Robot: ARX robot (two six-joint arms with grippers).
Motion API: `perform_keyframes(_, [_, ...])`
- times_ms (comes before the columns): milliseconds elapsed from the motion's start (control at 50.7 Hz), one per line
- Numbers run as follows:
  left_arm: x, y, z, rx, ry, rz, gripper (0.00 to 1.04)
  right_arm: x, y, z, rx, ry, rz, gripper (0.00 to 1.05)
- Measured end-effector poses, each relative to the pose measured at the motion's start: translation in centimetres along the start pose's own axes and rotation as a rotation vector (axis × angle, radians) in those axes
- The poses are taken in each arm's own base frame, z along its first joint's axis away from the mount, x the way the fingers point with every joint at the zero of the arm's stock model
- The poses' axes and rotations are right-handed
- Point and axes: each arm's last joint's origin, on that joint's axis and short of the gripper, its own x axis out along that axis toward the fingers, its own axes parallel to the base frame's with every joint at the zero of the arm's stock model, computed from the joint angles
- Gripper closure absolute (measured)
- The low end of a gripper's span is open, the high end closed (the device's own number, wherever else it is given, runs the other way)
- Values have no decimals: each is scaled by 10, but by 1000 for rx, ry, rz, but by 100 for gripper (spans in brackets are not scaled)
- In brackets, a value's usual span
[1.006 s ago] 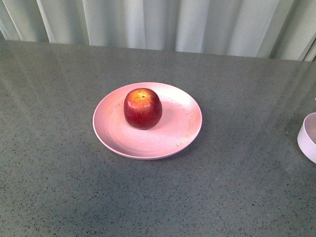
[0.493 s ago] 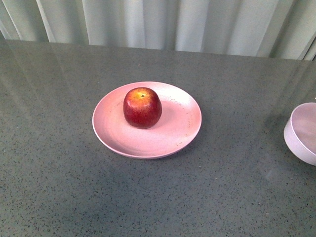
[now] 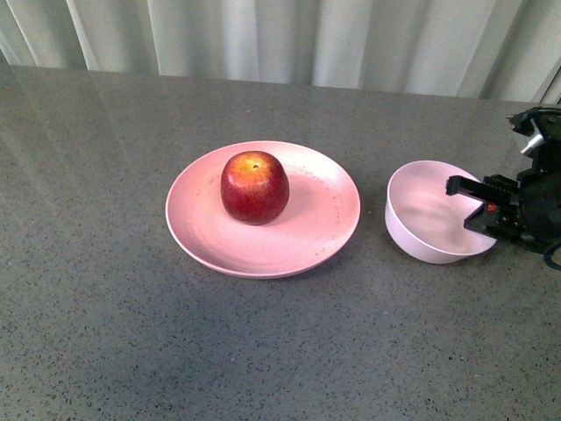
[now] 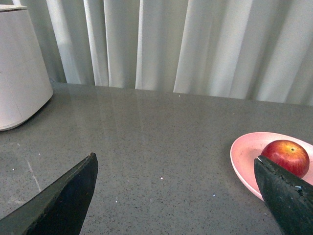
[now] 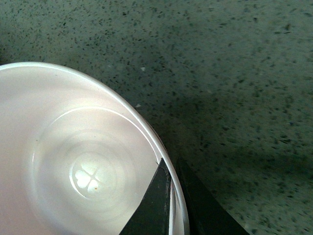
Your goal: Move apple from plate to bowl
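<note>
Ahead of the left pincer (image 4: 174,159), which is spread wide with nothing held, the apple (image 3: 254,187) is seated on the plate (image 3: 307,241). Between plate and right pincer (image 3: 463,203) the bowl (image 3: 425,215) is seen, apparently tilted. Its rim is pinched by that pincer, one finger inside, one outside.

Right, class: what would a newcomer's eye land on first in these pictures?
First, the dark red apple sitting on the wide pink plate, at the centre of the front view. Then, to the plate's right, the pale bowl, with the right tool pinching its rim.
</note>
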Motion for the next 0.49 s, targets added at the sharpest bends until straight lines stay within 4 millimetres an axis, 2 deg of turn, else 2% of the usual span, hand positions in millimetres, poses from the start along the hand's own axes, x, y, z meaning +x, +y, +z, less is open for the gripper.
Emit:
perform_keyframes(138, [0,0,0,0,0,0,9,8,12,6,-1,8,-9,103])
perform_keyframes(394, [0,0,0,0,0,0,9,15,5,3,10,44,-51,103])
perform_keyframes(434, [0,0,0,0,0,0,9,15,5,3,10,44,-52,99])
perform_keyframes(493, [0,0,0,0,0,0,9,15,4,2,9,46,-53,87])
